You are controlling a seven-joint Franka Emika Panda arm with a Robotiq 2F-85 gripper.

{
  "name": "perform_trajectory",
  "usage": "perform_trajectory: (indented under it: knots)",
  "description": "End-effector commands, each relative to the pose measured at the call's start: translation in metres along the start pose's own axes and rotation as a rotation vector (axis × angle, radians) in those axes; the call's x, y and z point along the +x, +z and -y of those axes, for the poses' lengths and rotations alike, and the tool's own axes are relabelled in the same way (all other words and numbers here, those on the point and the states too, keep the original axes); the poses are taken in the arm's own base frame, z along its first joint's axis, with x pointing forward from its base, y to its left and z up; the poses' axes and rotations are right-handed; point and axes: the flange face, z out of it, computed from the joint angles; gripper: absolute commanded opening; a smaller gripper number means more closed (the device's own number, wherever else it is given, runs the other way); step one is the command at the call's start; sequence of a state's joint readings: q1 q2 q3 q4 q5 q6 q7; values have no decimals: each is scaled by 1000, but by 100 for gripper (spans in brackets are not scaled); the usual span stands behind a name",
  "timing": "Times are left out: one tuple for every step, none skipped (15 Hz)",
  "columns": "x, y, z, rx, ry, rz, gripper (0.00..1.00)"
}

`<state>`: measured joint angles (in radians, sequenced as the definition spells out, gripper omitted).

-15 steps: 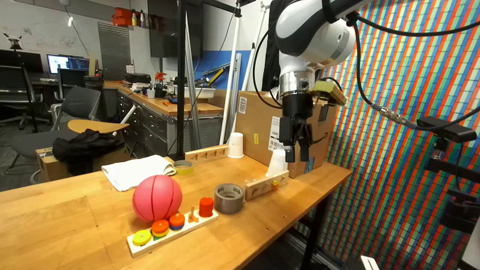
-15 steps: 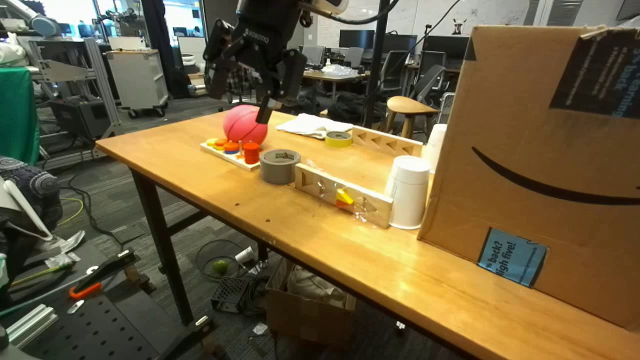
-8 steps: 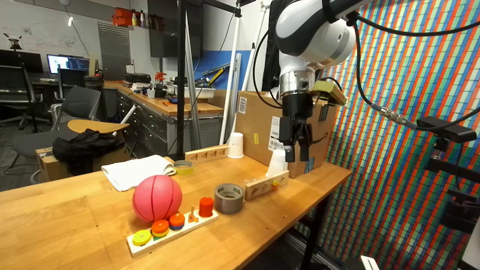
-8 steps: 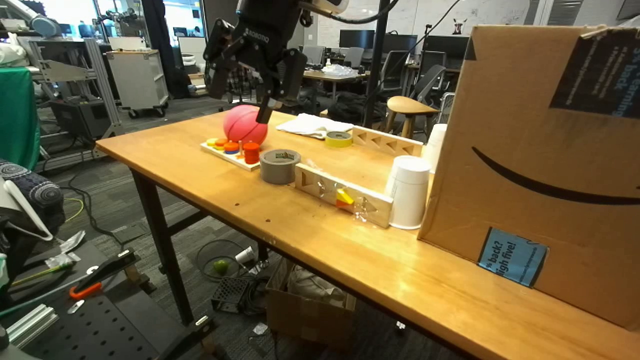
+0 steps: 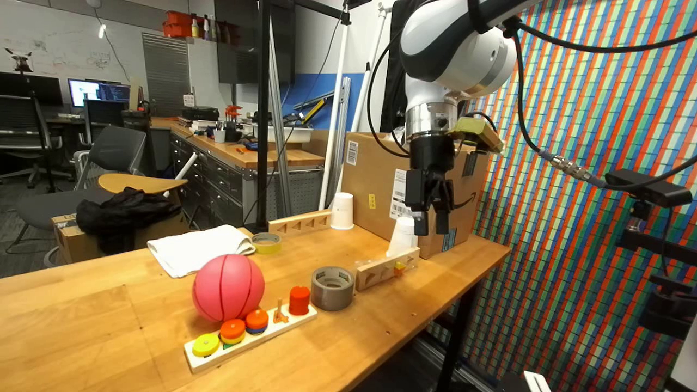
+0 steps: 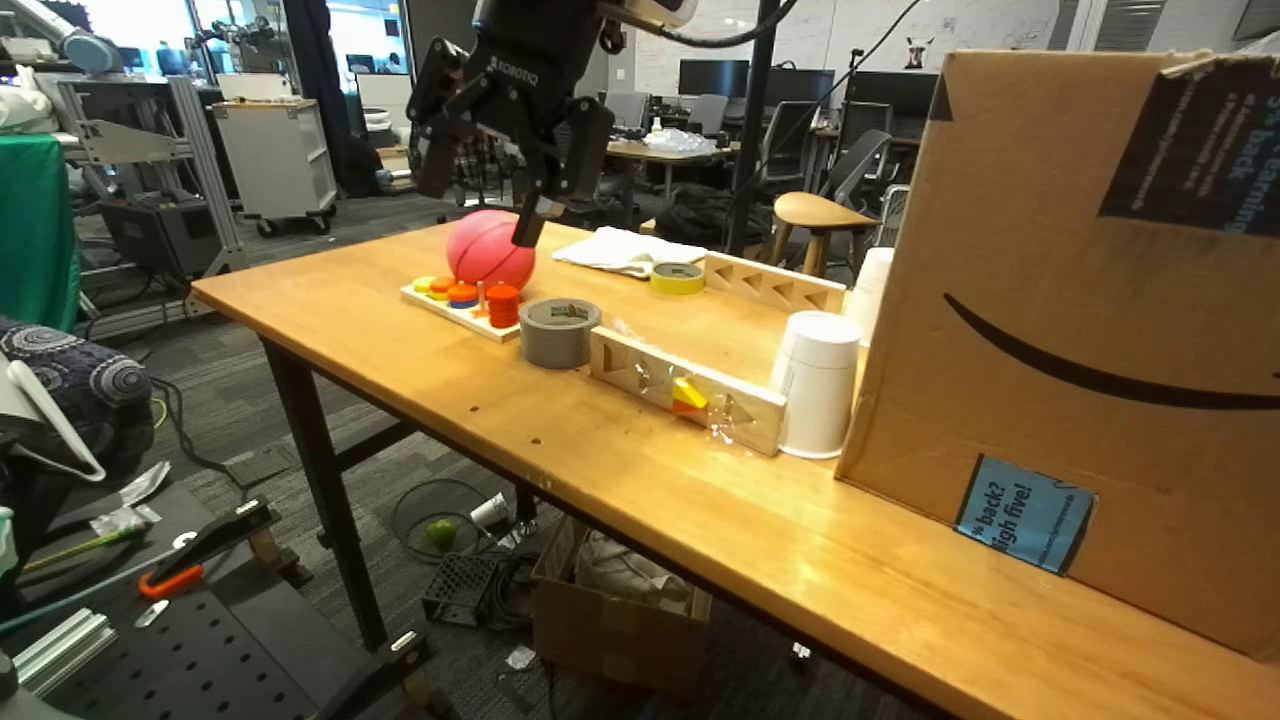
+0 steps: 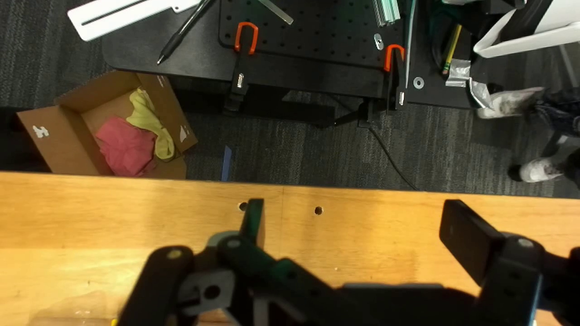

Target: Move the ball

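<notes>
The pink-red ball [image 5: 228, 287] rests on the wooden table behind a white peg board [image 5: 250, 340] with small coloured round pieces. It also shows in an exterior view [image 6: 488, 248] at the far part of the table. I cannot tell whether ball and board touch. My gripper [image 5: 431, 225] hangs high above the table near its edge, well away from the ball. In the wrist view the gripper [image 7: 355, 221] has its fingers wide apart with table and floor below and nothing between them. The ball is out of the wrist view.
A grey tape roll [image 5: 332, 291] and a wooden strip [image 5: 381, 272] stand beside the peg board's end. White cups [image 6: 820, 385] stand by a large cardboard box [image 6: 1060, 300]. A white cloth [image 5: 199, 249], yellow tape roll [image 5: 267, 243] and another wooden strip [image 5: 299, 224] lie behind.
The arm, the gripper and the ball have not visibly moved. Only the patterned cloth at the left edge of an exterior view has shifted slightly to the right.
</notes>
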<state>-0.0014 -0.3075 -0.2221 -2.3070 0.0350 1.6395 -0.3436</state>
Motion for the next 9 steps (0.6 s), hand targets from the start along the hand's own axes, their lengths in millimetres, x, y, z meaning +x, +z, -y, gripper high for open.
perform_trajectory:
  knots:
    - [0,-1,0,0,0,1,100]
    - [1,1,4,-2,-9,1,100]
    - [3,4,11,0,-25,-4,100]
    - [5,7,17,0,-45,-9,100]
    - [9,8,25,1,-60,-31,100]
    - [12,8,33,8,-85,-55,100]
    - [17,6,43,12,-112,-102,100]
    - [22,4,52,16,-130,-138,100]
    - [28,4,61,19,-150,-178,100]
